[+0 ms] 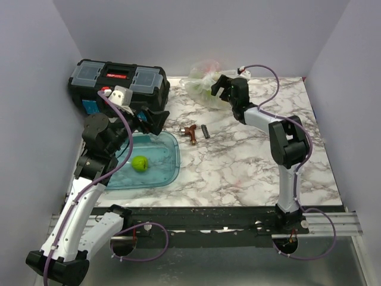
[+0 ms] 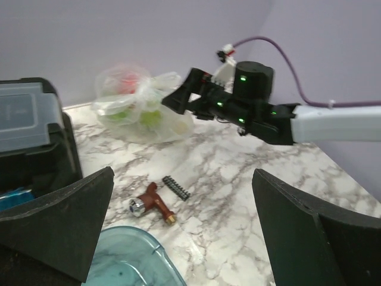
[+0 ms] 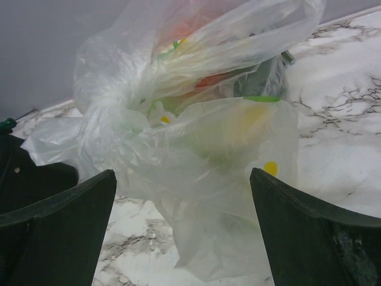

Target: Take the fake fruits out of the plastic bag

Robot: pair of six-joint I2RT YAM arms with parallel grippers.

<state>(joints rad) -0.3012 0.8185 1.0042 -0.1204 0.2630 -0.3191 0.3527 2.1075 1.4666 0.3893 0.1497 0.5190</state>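
The clear crinkly plastic bag [image 1: 201,83] lies at the table's far edge, right of the toolbox. It shows in the left wrist view [image 2: 140,104] and fills the right wrist view [image 3: 190,137]. Fake fruits show through it: a red one [image 2: 126,81], green ones [image 2: 149,117] and a yellowish one [image 3: 247,122]. My right gripper [image 1: 219,88] is open, its jaws wide on either side of the bag's near end [image 3: 184,238], not closed on it. My left gripper [image 1: 156,121] is open and empty above the tray's far edge.
A black toolbox [image 1: 119,83] stands at the back left. A blue translucent tray [image 1: 164,170] holds a lime-green ball-like fruit [image 1: 140,163]. A small brown-red tool [image 1: 190,133] and a short black ribbed piece [image 1: 206,131] lie mid-table.
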